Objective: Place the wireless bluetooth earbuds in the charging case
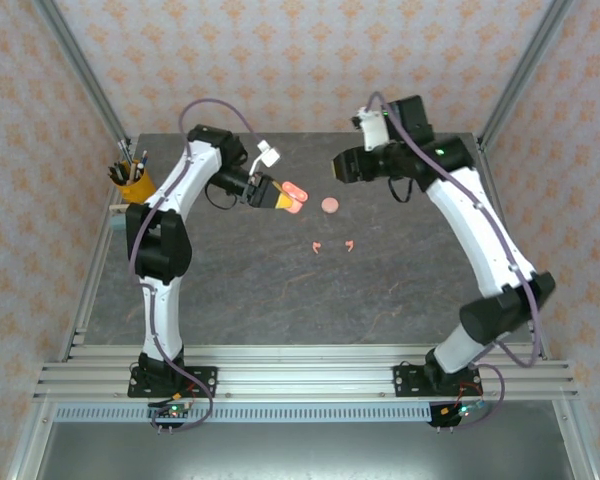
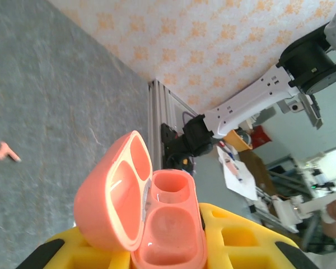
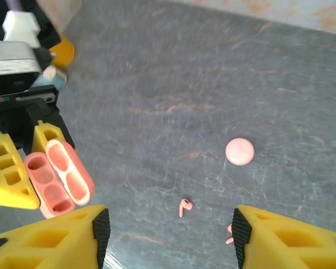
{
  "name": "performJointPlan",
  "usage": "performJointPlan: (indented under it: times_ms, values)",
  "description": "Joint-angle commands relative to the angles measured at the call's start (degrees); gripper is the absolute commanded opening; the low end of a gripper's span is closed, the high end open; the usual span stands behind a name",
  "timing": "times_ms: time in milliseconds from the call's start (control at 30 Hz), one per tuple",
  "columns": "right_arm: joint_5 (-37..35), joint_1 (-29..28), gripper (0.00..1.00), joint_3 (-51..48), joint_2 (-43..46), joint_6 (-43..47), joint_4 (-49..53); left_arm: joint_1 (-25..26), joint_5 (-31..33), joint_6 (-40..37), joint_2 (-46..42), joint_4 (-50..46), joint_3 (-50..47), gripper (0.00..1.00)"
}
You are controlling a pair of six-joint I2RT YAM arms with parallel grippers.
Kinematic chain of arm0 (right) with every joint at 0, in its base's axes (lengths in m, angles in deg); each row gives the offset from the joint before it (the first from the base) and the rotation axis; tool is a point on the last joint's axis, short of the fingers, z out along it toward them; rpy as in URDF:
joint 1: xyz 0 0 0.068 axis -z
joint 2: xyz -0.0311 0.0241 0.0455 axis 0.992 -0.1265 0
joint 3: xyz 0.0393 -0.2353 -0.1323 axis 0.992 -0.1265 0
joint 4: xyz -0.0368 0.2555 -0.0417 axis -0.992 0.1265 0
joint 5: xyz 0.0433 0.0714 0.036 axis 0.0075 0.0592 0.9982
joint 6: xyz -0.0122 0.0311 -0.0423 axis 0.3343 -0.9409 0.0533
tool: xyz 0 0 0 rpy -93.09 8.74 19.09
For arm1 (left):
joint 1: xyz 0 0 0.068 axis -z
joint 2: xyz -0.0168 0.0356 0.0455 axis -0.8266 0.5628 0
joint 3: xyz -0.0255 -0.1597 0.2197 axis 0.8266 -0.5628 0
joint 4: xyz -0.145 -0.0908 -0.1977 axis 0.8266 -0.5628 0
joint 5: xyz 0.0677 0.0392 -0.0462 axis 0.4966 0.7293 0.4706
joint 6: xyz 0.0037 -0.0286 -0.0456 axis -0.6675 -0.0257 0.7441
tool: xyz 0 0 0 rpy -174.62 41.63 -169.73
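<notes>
My left gripper (image 1: 276, 195) is clamped on the open charging case (image 2: 157, 213), pockets empty. My right gripper (image 3: 168, 235) hangs spread wide above the earbuds (image 3: 184, 207) on the table (image 3: 213, 67).

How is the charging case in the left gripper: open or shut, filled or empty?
Open and empty: charging case lid hinged back, both wells bare; two earbuds lie outside.

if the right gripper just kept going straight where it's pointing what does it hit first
Most likely the table beside the small earbud seen between the right gripper's open fingers; depth is hard to judge. The charging case in the left gripper sits off to one side.
</notes>
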Motion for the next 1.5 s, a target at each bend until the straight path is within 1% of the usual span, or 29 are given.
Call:
performJointPlan:
  times_ms: [0,133,200,267,333,467,533,567,633,667,700,733,767,800,833,900,933,1000,1067,1133,1233,1267,1300,1367,1400,1467]
  values:
    - [-3.87,0.7,0.62,-5.41,4.49,-10.18,-6.03,-1.29,-9.01,3.1,-0.97,-9.56,6.32,0.0]
    - [-7.02,0.73,0.62,-11.18,9.15,-15.62,-9.18,-1.03,-8.88,7.92,1.88,-9.6,12.89,0.0]
    - [-9.8,0.74,0.62,-13.48,10.95,-18.52,-10.01,-0.67,-8.79,10.74,3.8,-9.65,15.62,0.0]
    - [-11.56,0.7,0.62,-15.02,12.25,-19.51,-10.25,0.27,-8.79,12.34,4.99,-9.58,17.65,0.0]
    - [-13.17,0.73,0.63,-15.91,13.06,-20.34,-10.27,2.39,-8.79,14.68,6.27,-9.56,20.7,0.0]
    - [-16.16,0.7,0.63,-15.89,13.69,-21.58,-8.93,7.36,-8.7,20.27,10.17,-9.56,31.75,0.0]
    - [-18.85,0.78,0.63,-15.69,14.03,-22.47,-8.13,8.86,-8.29,22.42,12.21,-9.56,36.36,0.0]
    - [-20.11,0.83,0.63,-15.59,14.51,-22.89,-7.72,9.3,-7.63,23.43,13.16,-9.53,37.98,0.0]
    - [-23.28,0.93,0.65,-15.02,15.05,-24.22,-6.62,10.22,-3.47,27.18,15.07,-8.19,40.46,0.0]
    - [-24.22,1.09,0.65,-14.78,15.36,-24.68,-6.23,11.11,1.33,32.2,15.2,-4.25,40.27,0.0]
    - [-25.12,1.12,0.65,-14.78,15.78,-25.21,-6.13,12.7,13.39,43.55,14.17,4.24,38.93,0.0]
    - [-25.62,1.15,0.66,-14.86,16.17,-25.63,-6.16,15.16,29.26,52.66,11.76,13.96,35.55,0.0]
    - [-25.71,1.15,0.66,-15.04,16.63,-26.08,-6.42,17.55,40.9,55.86,7.59,22.89,29.56,0.0]
    - [-26.19,1.16,0.66,-15.08,17.06,-26.39,-6.45,18.29,43.87,58.99,4.26,31.86,22.87,0.0]
    - [-26.87,1.19,0.66,-15.07,17.41,-26.94,-6.24,17.88,44.61,62.14,2.99,36.95,20.02,0.0]
    - [-28.42,1.27,0.67,-15.09,18.54,-27.23,-5.76,16.76,42.64,66.87,3.4,42.53,19.53,0.0]
    - [-29.21,1.33,0.68,-15.22,19.15,-27.58,-5.51,16.79,44.9,67.69,3.71,43.17,20.18,0.0]
    - [-29.49,1.43,0.69,-15.39,20.39,-27.37,-5.25,17.38,48.26,65.45,3.29,43.8,20.66,0.0]
    - [-29.8,1.44,0.69,-15.47,21.31,-27.19,-4.61,17.69,51.45,63.96,1.74,45.76,19.13,0.0]
    - [-30.21,1.43,0.69,-15.81,21.4,-27.08,-4.17,17.73,54.12,63.63,-1.89,51.51,13.63,0.0]
    - [-30.5,1.44,0.7,-17.28,23.1,-26.97,-4.39,17.81,56.89,63.04,-8.84,62.78,1.6,0.0]
    - [-30.28,1.44,0.7,-17.93,23.2,-27.05,-4.43,17.89,56.86,61.64,-11.6,67.49,-3.71,0.0]
    - [-29.88,1.44,0.7,-18.7,23.28,-27.33,-4.63,18.19,58.48,60.18,-14.93,73.12,-9.22,0.0]
    - [-29.33,1.41,0.7,-20.72,23.69,-28.16,-5.53,19.12,63.69,56.72,-20.46,83.46,-20.13,0.0]
    - [-29.15,1.38,0.7,-22.02,24.03,-28.85,-6.14,19.71,66.29,53.1,-23.23,89.08,-26.5,0.0]
    - [-28.0,1.44,0.7,-24.5,24.35,-29.89,-7.62,20.59,72.48,50.18,-27.85,100.06,-37.68,0.0]
